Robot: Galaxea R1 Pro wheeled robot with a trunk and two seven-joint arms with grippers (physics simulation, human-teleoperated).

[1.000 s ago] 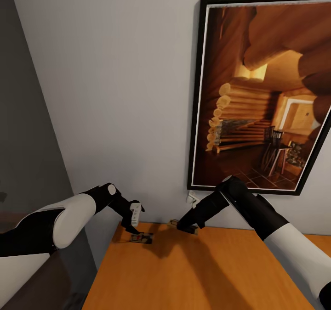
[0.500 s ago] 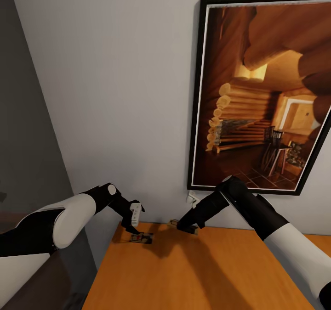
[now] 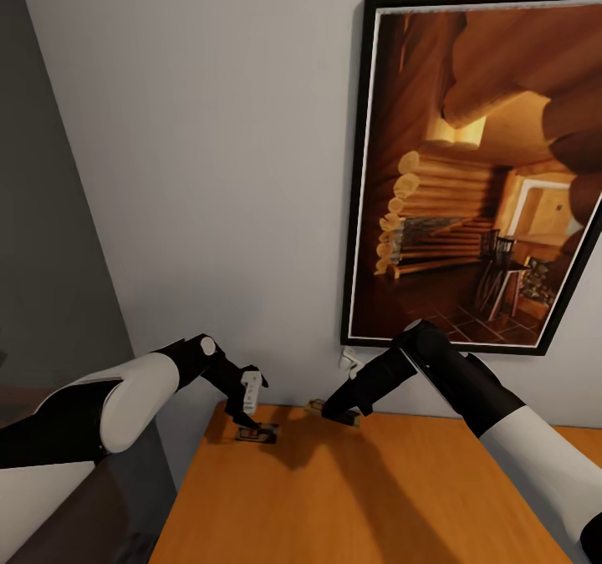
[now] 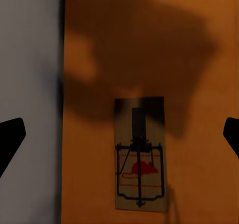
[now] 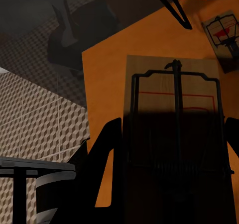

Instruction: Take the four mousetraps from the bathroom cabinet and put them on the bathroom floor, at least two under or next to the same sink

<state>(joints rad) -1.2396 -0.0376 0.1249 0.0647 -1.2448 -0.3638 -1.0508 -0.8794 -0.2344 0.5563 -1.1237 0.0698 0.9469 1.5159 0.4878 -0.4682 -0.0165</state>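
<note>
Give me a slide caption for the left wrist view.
Open left hand poised over a mousetrap near the cabinet top's edge.

Orange-brown cabinet [image 3: 376,497], tan mousetrap [image 4: 140,154] with seemingly red mouse print.

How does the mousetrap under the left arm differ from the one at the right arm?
The left mousetrap lies flat and free on the cabinet top, with the left tool open above it. The right mousetrap sits between the fingers of the right tool, apparently gripped. The left one lies near the cabinet's left edge; the right one is held up off the cabinet top. Both are small wooden boards with dark wire and a red print.
</note>
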